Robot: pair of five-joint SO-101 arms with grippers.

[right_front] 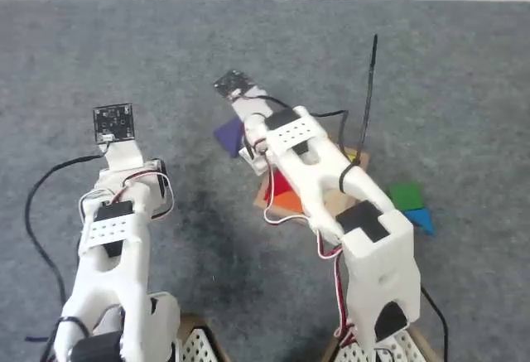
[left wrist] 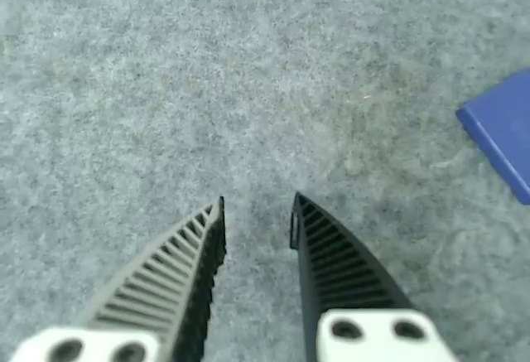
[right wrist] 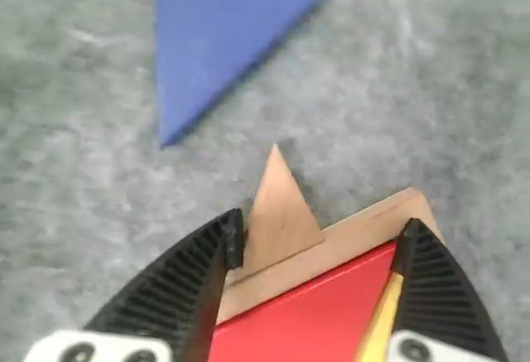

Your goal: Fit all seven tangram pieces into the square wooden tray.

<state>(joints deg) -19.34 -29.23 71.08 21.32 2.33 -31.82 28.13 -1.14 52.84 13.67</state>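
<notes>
High view: one wooden tray [right_front: 262, 200]; three loose pieces: indigo [right_front: 228, 134], green [right_front: 406, 194], blue [right_front: 421, 220].

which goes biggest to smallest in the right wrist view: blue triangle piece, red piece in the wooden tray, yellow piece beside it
1. blue triangle piece
2. red piece, a close second; cropped by the frame and nearer the camera, so unsure
3. yellow piece, a thin strip

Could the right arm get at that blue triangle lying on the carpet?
Probably yes. The right gripper hangs open over the wooden tray at its edge, and the blue triangle lies flat on the carpet just beyond, with a bare-wood point in between.
</notes>
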